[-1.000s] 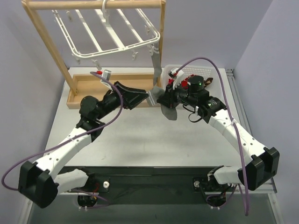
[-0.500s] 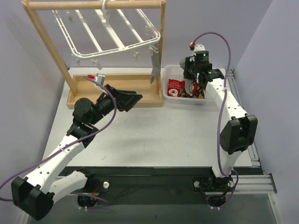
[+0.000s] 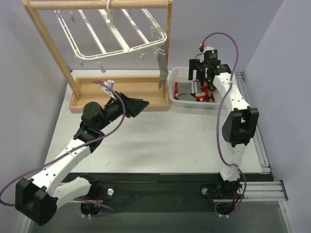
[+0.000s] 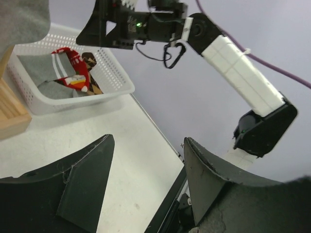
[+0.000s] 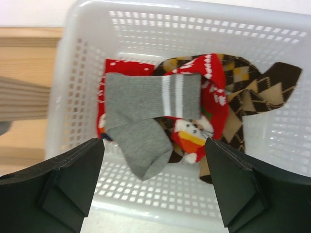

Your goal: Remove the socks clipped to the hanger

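The white hanger hangs by its hook from the wooden rack's top bar. One grey sock still hangs from a clip at its right corner; its edge shows in the left wrist view. My right gripper hovers open over the white basket, holding nothing. In the basket lie a grey striped sock, a red sock and an argyle sock. My left gripper is open and empty, low and left of the hanging sock.
The wooden rack stands on a wooden tray base at the back left. The basket sits just right of that base. The right arm reaches up along the table's right edge.
My right gripper carried a grey sock from the table's middle to above the basket, opened, and the sock now lies in the basket. The left arm drew back slightly.
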{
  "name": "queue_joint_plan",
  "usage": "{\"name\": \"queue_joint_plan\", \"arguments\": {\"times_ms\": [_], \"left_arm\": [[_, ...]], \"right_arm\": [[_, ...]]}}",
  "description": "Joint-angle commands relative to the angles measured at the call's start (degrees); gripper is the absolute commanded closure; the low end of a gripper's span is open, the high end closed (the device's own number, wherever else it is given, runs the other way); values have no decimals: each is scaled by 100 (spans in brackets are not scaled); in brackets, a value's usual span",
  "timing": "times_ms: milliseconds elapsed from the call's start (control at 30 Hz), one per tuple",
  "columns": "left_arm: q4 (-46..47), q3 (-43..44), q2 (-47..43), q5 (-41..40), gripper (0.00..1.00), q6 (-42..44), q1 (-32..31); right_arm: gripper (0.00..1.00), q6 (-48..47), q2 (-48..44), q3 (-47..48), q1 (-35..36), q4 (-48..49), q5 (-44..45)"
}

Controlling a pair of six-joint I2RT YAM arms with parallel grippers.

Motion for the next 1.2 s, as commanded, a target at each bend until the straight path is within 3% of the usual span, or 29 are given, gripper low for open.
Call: {"name": "queue_joint_plan", "arguments": {"times_ms": [0, 167, 400, 867, 967, 1000, 1167], "left_arm": [[509, -82, 172, 122, 31, -136, 28], [596, -205, 286, 96, 34, -250, 45], [852, -311, 357, 289, 39, -558, 54], [817, -390, 260, 298, 42, -663, 63], [826, -390, 269, 324, 42, -681, 63], [826, -390, 269, 324, 42, -681, 63], [782, -337, 296, 307, 40, -620, 63]], "right_arm": [[13, 424, -903, -250, 109, 207, -1178], [20, 996, -1545, -1376, 425, 1708, -2043], [30, 1418, -1221, -1078, 839, 2195, -2562], [44, 1515, -447, -234, 1023, 2020, -2448], [52, 1533, -307, -111, 1024, 1984, -2360], [62, 1533, -280, -76, 1041, 1941, -2291], [69, 1533, -139, 135, 1076, 1826, -2228]]}}
